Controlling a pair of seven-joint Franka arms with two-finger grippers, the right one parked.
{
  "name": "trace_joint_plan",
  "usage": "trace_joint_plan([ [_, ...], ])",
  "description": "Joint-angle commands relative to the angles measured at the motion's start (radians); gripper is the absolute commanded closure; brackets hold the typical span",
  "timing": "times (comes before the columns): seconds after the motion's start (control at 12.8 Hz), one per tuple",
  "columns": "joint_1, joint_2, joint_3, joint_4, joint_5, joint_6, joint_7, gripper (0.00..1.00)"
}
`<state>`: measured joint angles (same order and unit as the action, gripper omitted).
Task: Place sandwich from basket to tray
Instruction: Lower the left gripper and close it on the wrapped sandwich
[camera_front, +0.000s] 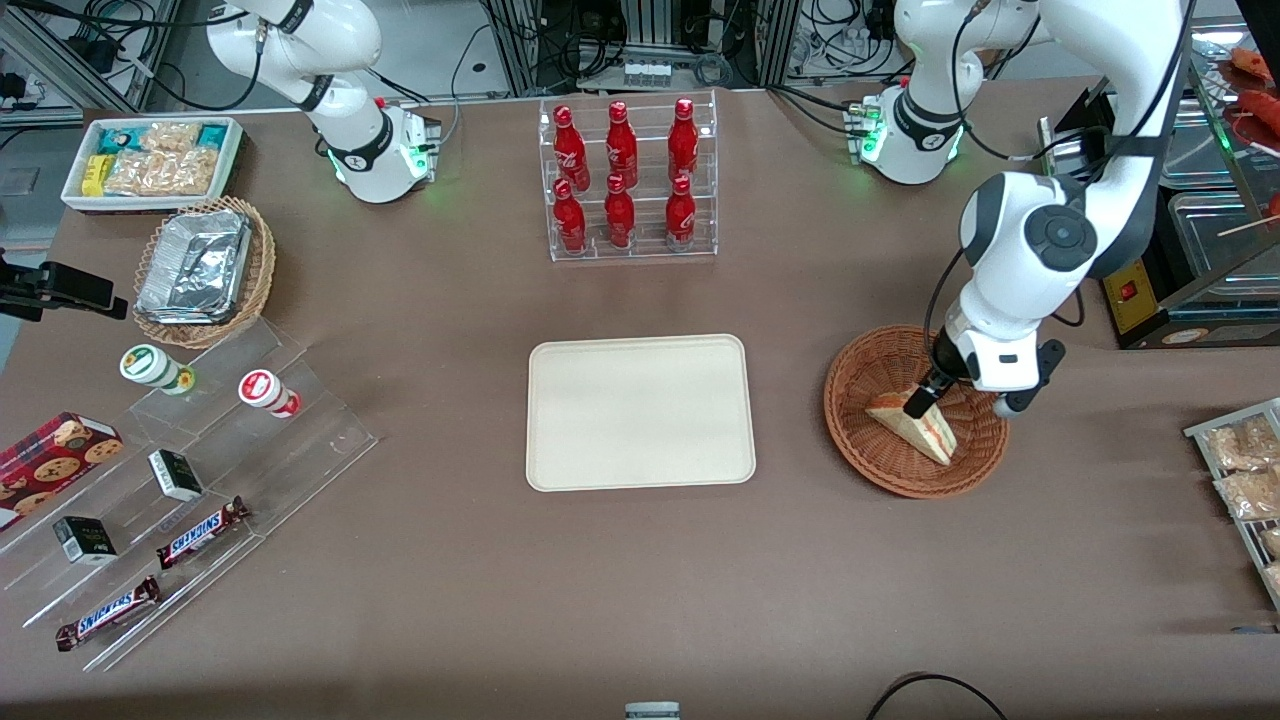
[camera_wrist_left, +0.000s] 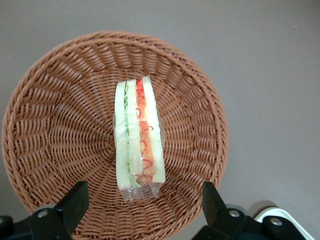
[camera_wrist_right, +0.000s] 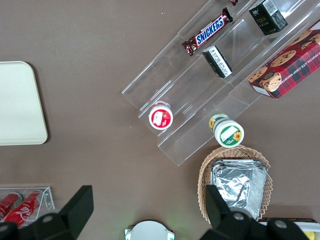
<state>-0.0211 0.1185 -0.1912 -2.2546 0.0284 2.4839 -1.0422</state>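
Observation:
The sandwich (camera_front: 915, 424) is a wrapped triangular wedge lying in the round reddish-brown wicker basket (camera_front: 860, 430) toward the working arm's end of the table. In the left wrist view the sandwich (camera_wrist_left: 138, 134) shows its pale green and red-orange layers, lying in the middle of the basket (camera_wrist_left: 55, 125). My left gripper (camera_front: 918, 403) hangs well above the sandwich's end, open, its fingers (camera_wrist_left: 75, 202) spread wider than the wedge and not touching it. The cream-beige tray (camera_front: 640, 411) lies flat beside the basket, at the table's middle.
A clear rack of red bottles (camera_front: 628, 180) stands farther from the front camera than the tray. A metal appliance (camera_front: 1190, 250) stands near the basket at the table's edge. Acrylic steps with snacks (camera_front: 180, 480) and a tan basket of foil containers (camera_front: 200, 270) lie toward the parked arm's end.

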Motion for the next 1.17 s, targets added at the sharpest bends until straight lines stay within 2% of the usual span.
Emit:
trace_joint_plan([
  [0.0,0.003,0.010,-0.001,-0.019,0.010,0.023,-0.019,0.00],
  [0.7,0.010,0.157,0.003,-0.013,0.019,0.204,-0.012,0.00],
  [0.78,0.010,0.161,0.004,-0.011,0.019,0.204,-0.010,0.21],
  [0.86,0.010,0.156,0.007,-0.008,0.019,0.202,-0.007,0.71],
  [0.94,0.010,0.153,0.009,-0.004,0.021,0.202,-0.006,1.00],
  [1.1,0.010,0.135,0.010,-0.002,0.045,0.190,-0.009,1.00],
])
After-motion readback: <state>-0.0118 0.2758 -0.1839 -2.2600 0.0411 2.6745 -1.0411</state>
